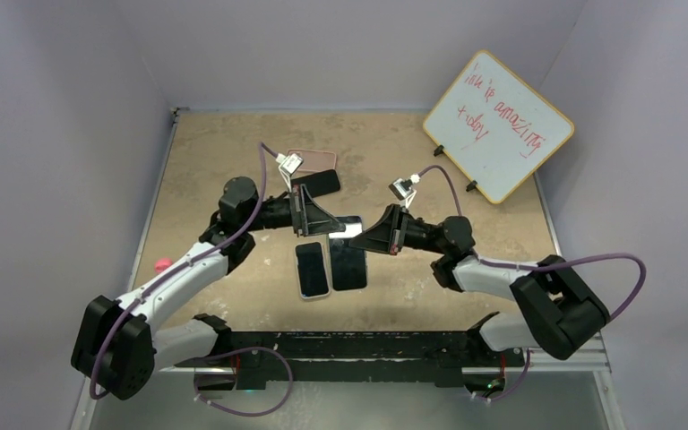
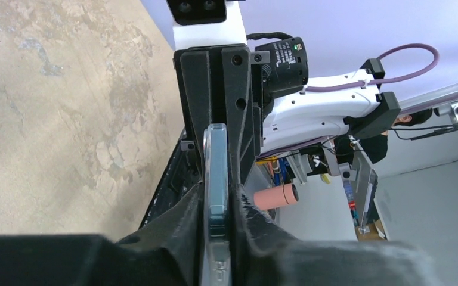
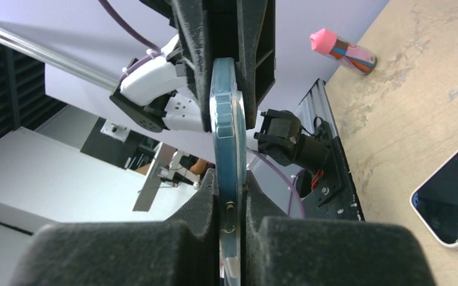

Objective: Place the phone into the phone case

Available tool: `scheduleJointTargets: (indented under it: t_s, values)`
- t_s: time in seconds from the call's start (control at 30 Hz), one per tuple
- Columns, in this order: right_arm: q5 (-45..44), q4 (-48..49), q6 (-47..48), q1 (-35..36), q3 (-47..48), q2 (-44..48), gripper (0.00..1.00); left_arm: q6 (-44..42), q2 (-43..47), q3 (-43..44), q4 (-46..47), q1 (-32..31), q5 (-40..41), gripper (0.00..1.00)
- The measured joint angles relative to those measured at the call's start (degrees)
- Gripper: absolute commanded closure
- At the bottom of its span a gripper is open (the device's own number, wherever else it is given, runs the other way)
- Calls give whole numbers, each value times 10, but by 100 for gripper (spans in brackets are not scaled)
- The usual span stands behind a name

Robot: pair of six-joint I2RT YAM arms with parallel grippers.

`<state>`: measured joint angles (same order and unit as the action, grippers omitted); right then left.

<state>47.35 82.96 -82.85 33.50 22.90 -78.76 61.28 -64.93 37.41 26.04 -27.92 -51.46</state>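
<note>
Holding one thin slab (image 2: 216, 161) edge-on, two-handed, above the table (image 1: 206, 152).
Left gripper (image 1: 321, 218): jaws easing open at one end of the slab, whose bluish, translucent edge faces my wrist camera; phone or case, I cannot tell which. Below it on the table lies a white-rimmed phone (image 1: 312, 269). Right gripper (image 1: 369, 235): clamped on the opposite end. To do this step well, I judge both grips should be square and equally firm, the slab untwisted, and neither end released until the part is supported.
</note>
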Motion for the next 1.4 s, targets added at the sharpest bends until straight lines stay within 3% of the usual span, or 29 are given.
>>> scheduleJointTargets:
  t_s: [0.1, 0.33, 0.53, 0.73, 0.77, 0.97, 1.03, 1.1, 1.13, 1.23, 1.4]
  values:
    - [-18, -31, 18, 0, 0, 21, 100, -23, 0, 18, -41, 0, 1, 47]
    - [-81, -91, 45, 1, 0, 70, 100, -64, 21, 31, -108, -2, -2, 44]
    - [-119, -93, 38, 1, 0, 56, 100, -65, 40, 3, -101, -2, -9, 58]
    - [-127, -72, 23, 1, 0, 24, 100, -53, 40, -26, -91, 0, -9, 100]
    - [-127, -68, 23, 1, 0, 20, 99, -49, 40, -27, -90, 1, -9, 100]
    - [-124, -64, 28, 1, 0, 15, 74, -54, 38, -25, -103, 1, -2, 100]
    - [-125, -80, 35, 1, 1, 15, 78, -67, 38, -24, -113, 0, 2, 100]
    - [-127, -99, 44, 1, 3, 16, 94, -75, 38, -23, -123, 0, 7, 100]
    - [-127, -105, 48, 1, 4, 17, 100, -75, 38, -23, -128, 0, 9, 95]
    - [-127, -107, 57, 1, 6, 21, 100, -70, 39, -21, -135, 0, 9, 75]
    - [-133, -103, 47, 2, 7, 23, 100, -64, 46, -20, -128, 0, 9, 59]
